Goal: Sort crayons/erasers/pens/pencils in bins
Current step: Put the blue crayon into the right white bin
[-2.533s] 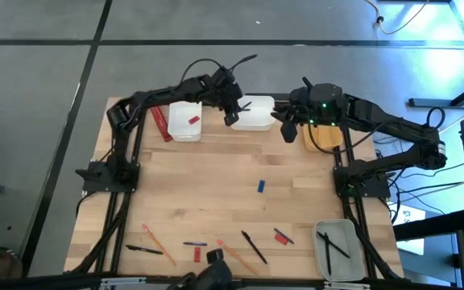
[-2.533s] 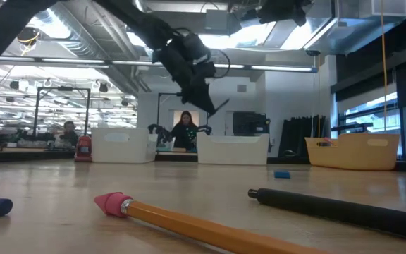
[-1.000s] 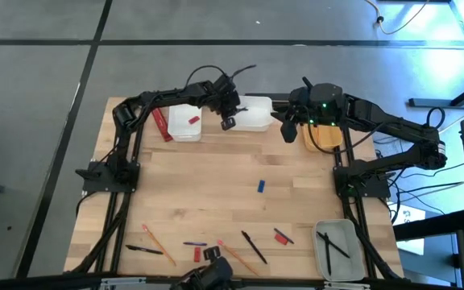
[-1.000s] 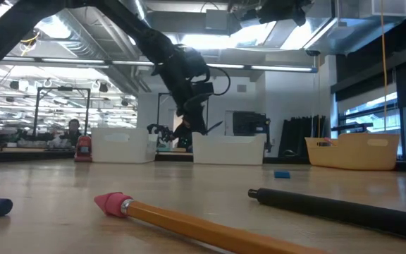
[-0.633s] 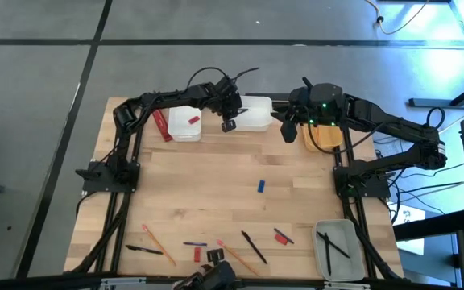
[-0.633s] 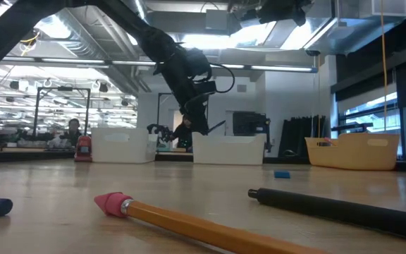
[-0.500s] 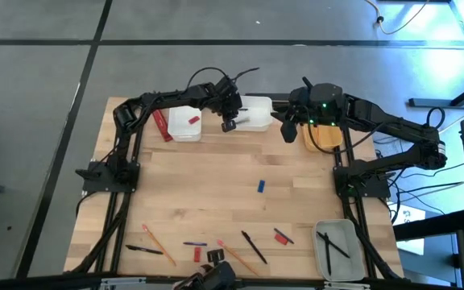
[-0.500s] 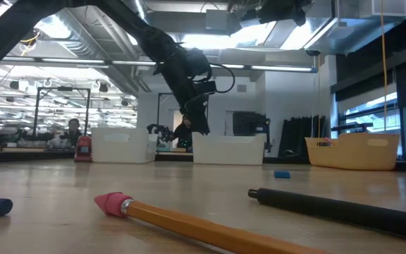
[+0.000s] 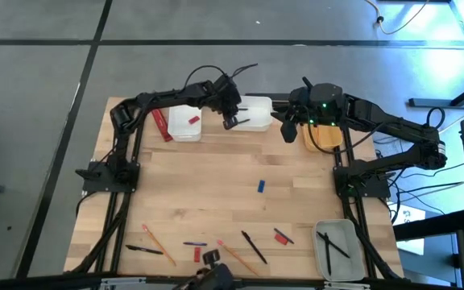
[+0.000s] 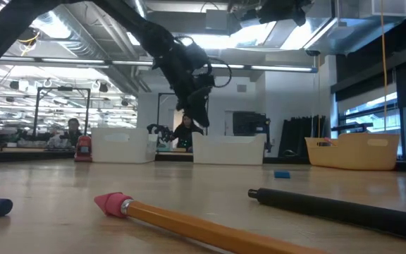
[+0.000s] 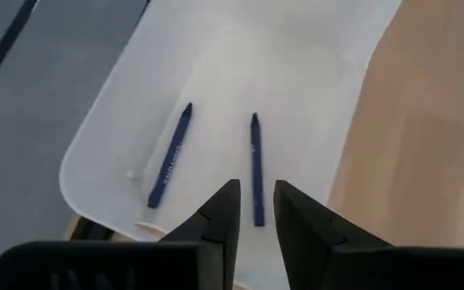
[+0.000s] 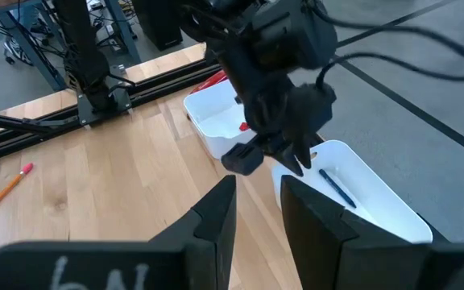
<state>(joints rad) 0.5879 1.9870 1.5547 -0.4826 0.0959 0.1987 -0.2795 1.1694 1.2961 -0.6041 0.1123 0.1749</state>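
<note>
Your left end effector (image 11: 252,216) hangs over the wider white bin (image 9: 254,115) at the far edge of the desk (image 9: 216,193); its fingers stand a little apart and grasp nothing, and two blue crayons (image 11: 256,167) lie side by side on the bin floor beneath it. Your right end effector (image 12: 256,211) waits above the desk just beside the yellow-orange bin (image 9: 324,135), fingers parted and empty.

What could go wrong, in my judgement: the two arms sit close together at the far edge, so if you swing the left arm out towards the right you may clip the right one; if you dip as you withdraw, a finger could catch the bin's rim and shove or tip it, spilling the crayons; most of the work remains, since pens (image 9: 254,246), pencils (image 9: 158,244) and small red and blue pieces lie scattered along the near edge of the desk, and a hurried reach across may scatter them further. The narrow white bin (image 9: 184,122) holds a red piece; the grey bin (image 9: 337,250) holds dark sticks.

Against a second ago: the left end effector was clenched on a slim stick that jutted out over the bin; now it is released, the stick is gone from it, and the wrist has turned a little.
</note>
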